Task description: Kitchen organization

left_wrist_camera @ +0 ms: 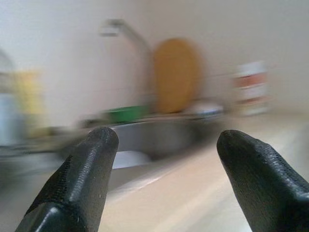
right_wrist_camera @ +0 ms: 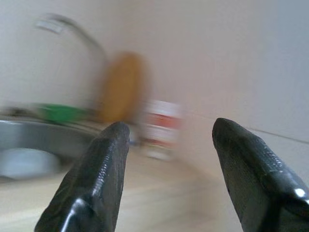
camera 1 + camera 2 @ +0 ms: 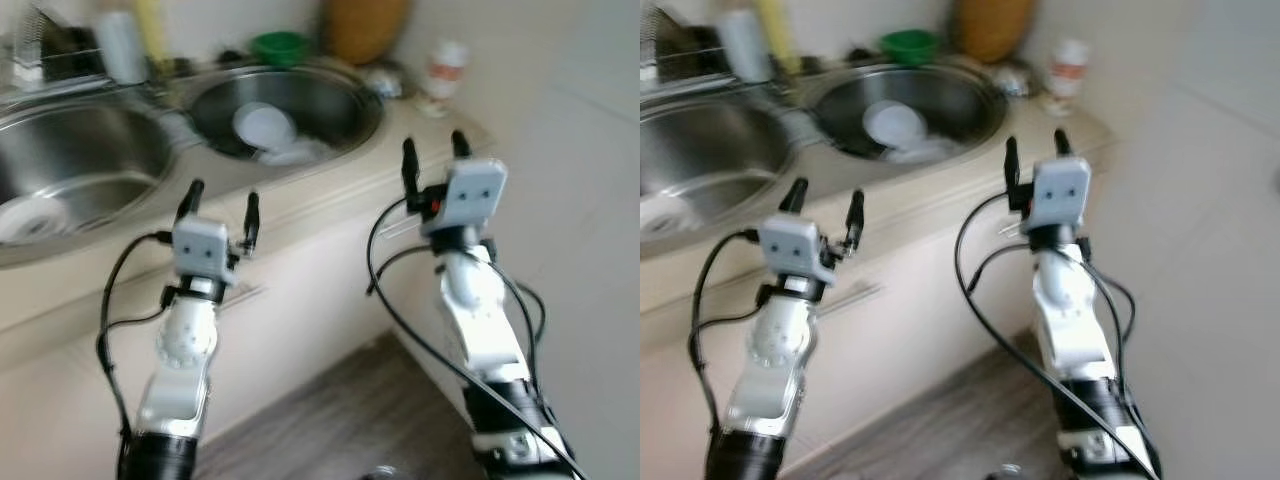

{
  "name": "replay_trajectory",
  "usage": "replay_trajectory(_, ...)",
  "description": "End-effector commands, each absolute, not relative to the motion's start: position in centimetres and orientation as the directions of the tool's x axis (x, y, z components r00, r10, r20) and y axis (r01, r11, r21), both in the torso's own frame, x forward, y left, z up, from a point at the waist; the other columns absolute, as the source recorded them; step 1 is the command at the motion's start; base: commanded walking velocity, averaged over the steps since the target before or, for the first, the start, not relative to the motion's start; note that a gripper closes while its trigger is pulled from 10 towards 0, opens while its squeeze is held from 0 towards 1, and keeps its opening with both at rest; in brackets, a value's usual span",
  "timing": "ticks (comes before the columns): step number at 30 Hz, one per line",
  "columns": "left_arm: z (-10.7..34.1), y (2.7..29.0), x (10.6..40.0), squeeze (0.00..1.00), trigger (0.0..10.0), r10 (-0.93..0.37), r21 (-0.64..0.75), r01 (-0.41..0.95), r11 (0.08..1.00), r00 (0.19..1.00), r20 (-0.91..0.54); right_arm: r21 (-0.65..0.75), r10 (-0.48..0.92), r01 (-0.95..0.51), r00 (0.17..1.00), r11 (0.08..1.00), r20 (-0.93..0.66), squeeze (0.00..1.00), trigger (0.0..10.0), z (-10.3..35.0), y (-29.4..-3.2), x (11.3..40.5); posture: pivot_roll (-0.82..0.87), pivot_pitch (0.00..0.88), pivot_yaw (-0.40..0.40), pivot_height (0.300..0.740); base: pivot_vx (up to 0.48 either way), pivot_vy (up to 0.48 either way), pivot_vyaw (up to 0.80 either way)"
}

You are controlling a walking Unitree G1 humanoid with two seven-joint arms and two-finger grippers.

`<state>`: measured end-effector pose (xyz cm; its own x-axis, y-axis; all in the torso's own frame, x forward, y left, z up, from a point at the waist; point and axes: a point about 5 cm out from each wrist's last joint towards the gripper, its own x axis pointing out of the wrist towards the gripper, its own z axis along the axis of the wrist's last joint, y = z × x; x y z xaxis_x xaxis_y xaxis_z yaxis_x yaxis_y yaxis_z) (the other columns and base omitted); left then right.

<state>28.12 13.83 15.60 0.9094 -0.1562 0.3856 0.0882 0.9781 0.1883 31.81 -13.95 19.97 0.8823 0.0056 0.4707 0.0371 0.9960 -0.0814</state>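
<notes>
A double steel sink sits in a beige counter (image 3: 330, 185). The right basin (image 3: 340, 105) holds a white bowl (image 3: 265, 125); the left basin (image 3: 90, 160) has a white dish (image 3: 30, 218) at its near left. My left gripper (image 3: 219, 205) is held open in front of the counter edge, between the basins. Open too, my right gripper (image 3: 433, 155) hovers at the counter's right end, below a white bottle with a red label (image 3: 443, 75). Both pairs of fingers (image 1: 87, 174) (image 2: 101, 169) hold nothing. All views are blurred.
A green bowl (image 3: 280, 45) and an orange-brown board (image 3: 365, 25) stand behind the right basin, under a curved tap (image 1: 123, 31). A dish rack (image 3: 45, 55) and bottles (image 3: 125, 45) are at the back left. Beige cabinet fronts and dark wood floor (image 3: 340, 410) lie below.
</notes>
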Motion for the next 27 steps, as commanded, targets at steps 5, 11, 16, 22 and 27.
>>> replay_trajectory(5,15.8,14.1,28.2,0.0,10.0,-0.164,0.204,0.088,0.975,0.906,0.39,-0.031,-0.05,0.071,0.899,0.997,0.435,0.0,10.0,19.4,-14.5,32.1,0.04,0.0,-0.046,0.74,0.0,-0.207,-0.8)
replay_trajectory(11,15.9,14.1,28.1,0.0,10.0,-0.15,0.186,0.08,0.979,0.903,0.402,-0.022,-0.068,0.086,0.903,0.996,0.425,0.0,10.0,19.2,-14.7,32.2,0.05,0.0,-0.043,0.74,0.0,-0.24,-0.8)
replay_trajectory(16,15.9,14.1,28.2,0.0,10.0,-0.156,0.194,0.083,0.977,0.904,0.398,-0.017,-0.08,0.095,0.905,0.995,0.418,0.0,10.0,19.0,-14.8,32.2,0.05,0.0,-0.042,0.74,0.0,0.0,-0.8)
replay_trajectory(22,15.8,14.0,28.2,0.0,10.0,-0.161,0.195,0.089,0.977,0.904,0.395,-0.011,-0.089,0.102,0.91,0.995,0.405,0.0,10.0,18.6,-15.0,32.3,0.04,0.0,-0.041,0.74,0.0,0.0,-0.8)
replay_trajectory(27,15.7,13.9,28.2,0.0,10.0,-0.167,0.202,0.093,0.975,0.907,0.387,-0.008,-0.094,0.106,0.913,0.994,0.397,0.0,10.0,18.5,-15.0,32.3,0.05,0.0,-0.042,0.74,0.0,0.0,-0.8)
